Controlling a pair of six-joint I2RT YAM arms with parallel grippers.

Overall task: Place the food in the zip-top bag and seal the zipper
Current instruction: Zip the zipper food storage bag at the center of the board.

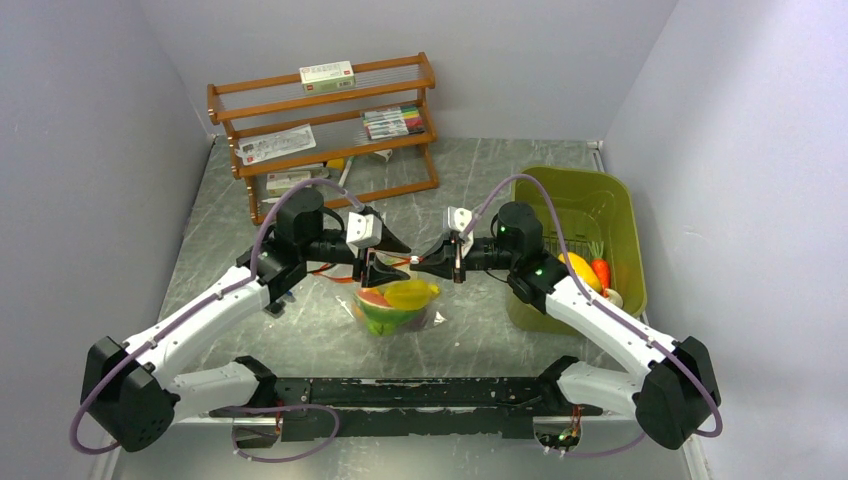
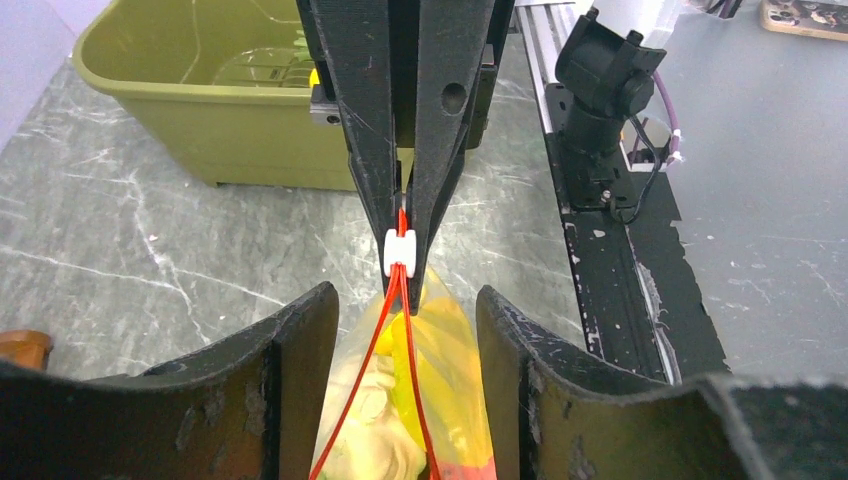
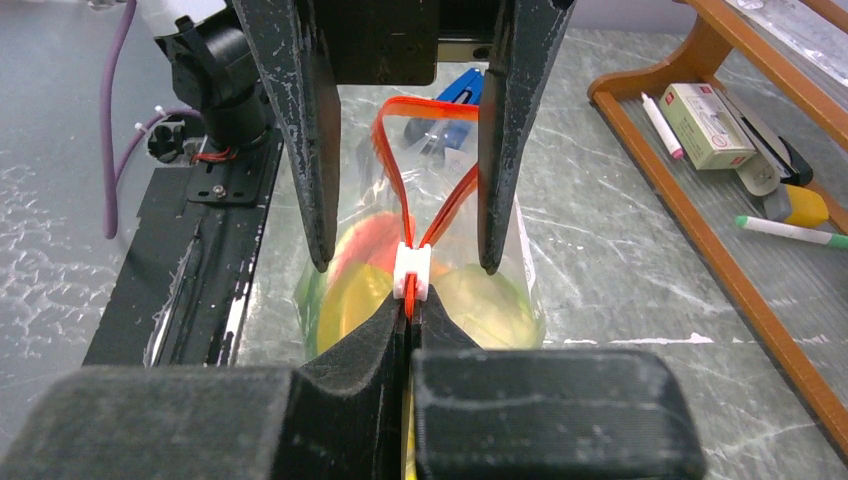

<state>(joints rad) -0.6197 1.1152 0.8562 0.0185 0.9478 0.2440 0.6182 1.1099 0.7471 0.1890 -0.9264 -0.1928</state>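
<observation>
The zip-top bag (image 1: 397,310) stands on the table between my two grippers, holding yellow, red and green food (image 1: 408,294). Its red-orange zipper (image 3: 386,150) is parted into a loop behind a white slider (image 3: 411,270). My right gripper (image 3: 410,308) is shut on the closed part of the zipper right next to the slider; it also shows in the top view (image 1: 437,262). My left gripper (image 2: 405,296) is open, with its fingers (image 3: 305,150) on either side of the bag's open mouth and the bag (image 2: 450,380) between them. It shows in the top view too (image 1: 372,268).
An olive-green bin (image 1: 570,172) stands to the right and holds a carrot (image 1: 600,272) and a yellow piece (image 1: 578,268). A wooden rack (image 1: 320,130) with markers and boxes stands at the back left. The black base rail (image 1: 420,392) runs along the near edge.
</observation>
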